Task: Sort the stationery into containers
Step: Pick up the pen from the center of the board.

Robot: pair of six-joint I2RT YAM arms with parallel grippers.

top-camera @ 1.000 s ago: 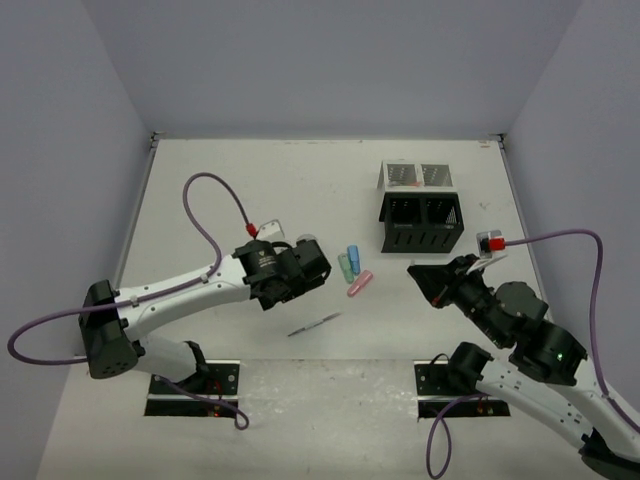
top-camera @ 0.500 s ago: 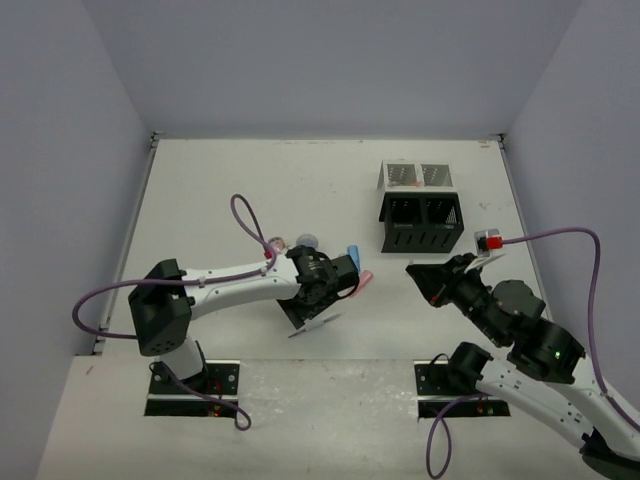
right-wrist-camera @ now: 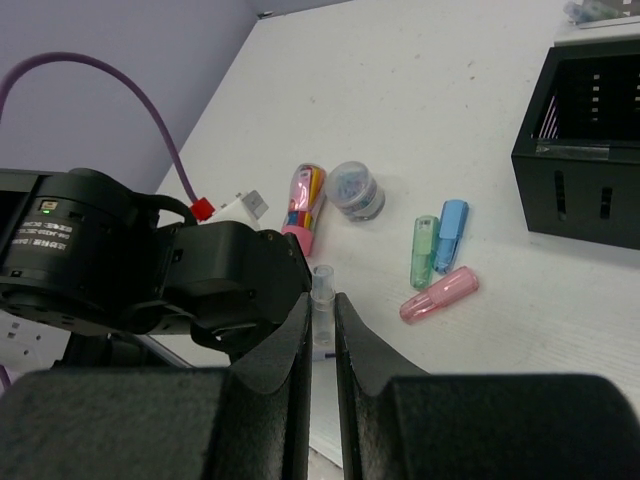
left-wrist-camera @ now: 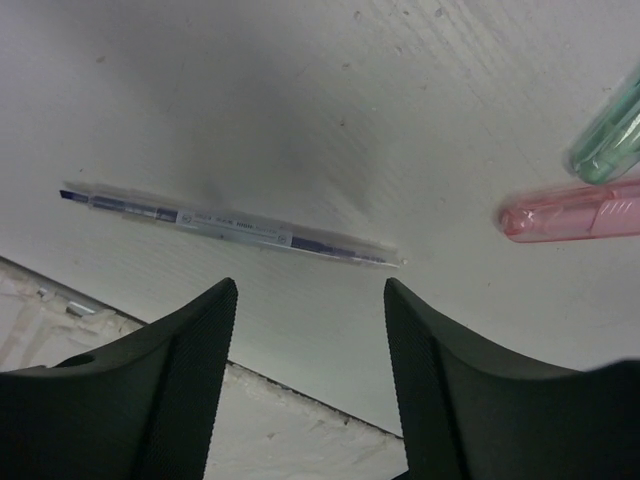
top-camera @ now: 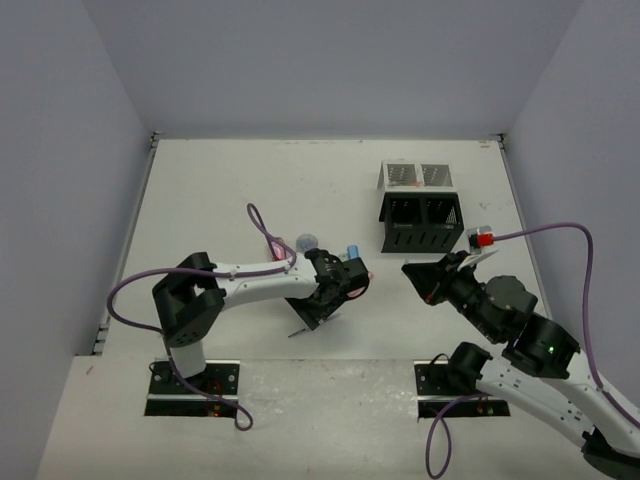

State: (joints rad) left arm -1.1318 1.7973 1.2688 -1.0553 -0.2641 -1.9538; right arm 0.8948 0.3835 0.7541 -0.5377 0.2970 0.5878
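Your left gripper (left-wrist-camera: 310,290) hangs with its fingers spread wide, and the blue pen (left-wrist-camera: 235,228) lies crosswise just ahead of them, untouched. Your right gripper (right-wrist-camera: 322,300) is pinched on a small, clear, thin object.

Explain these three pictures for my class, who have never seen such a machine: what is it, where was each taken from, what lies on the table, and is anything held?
These are two robot arms bolted to a white table, each ending in a two-finger gripper. One picture looks down from above and behind them; the other two come from a camera on each wrist. The left gripper hangs open over a thin pen, holding nothing. The right gripper is shut on a small, clear, thin object. Near the pen lie a pink marker, a green marker, a blue marker, a round pot and a patterned marker. Further back stand a black mesh box and a white mesh box.
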